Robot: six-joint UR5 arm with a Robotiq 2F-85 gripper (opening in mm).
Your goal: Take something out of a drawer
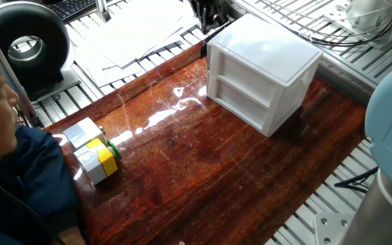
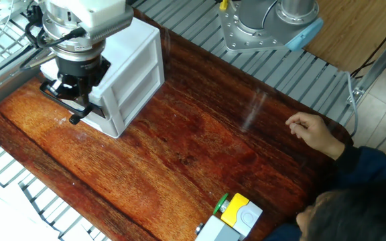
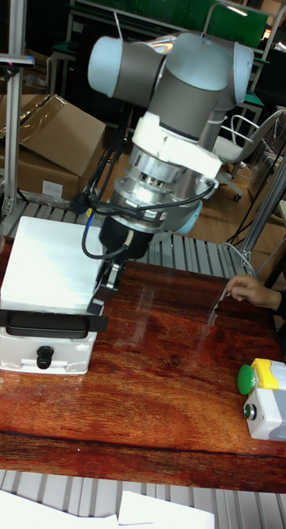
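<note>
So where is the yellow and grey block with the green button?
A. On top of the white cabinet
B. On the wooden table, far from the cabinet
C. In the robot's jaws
B: the yellow and grey block sits on the wooden table, well apart from the white cabinet.

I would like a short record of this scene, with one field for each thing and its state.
cabinet: white, two tiers, on the wooden table; drawers look closed
gripper: low, close behind the cabinet; opening unclear
block: grey-and-yellow, green knob, far from the cabinet
person's hand: at the table edge, touching no object
</note>
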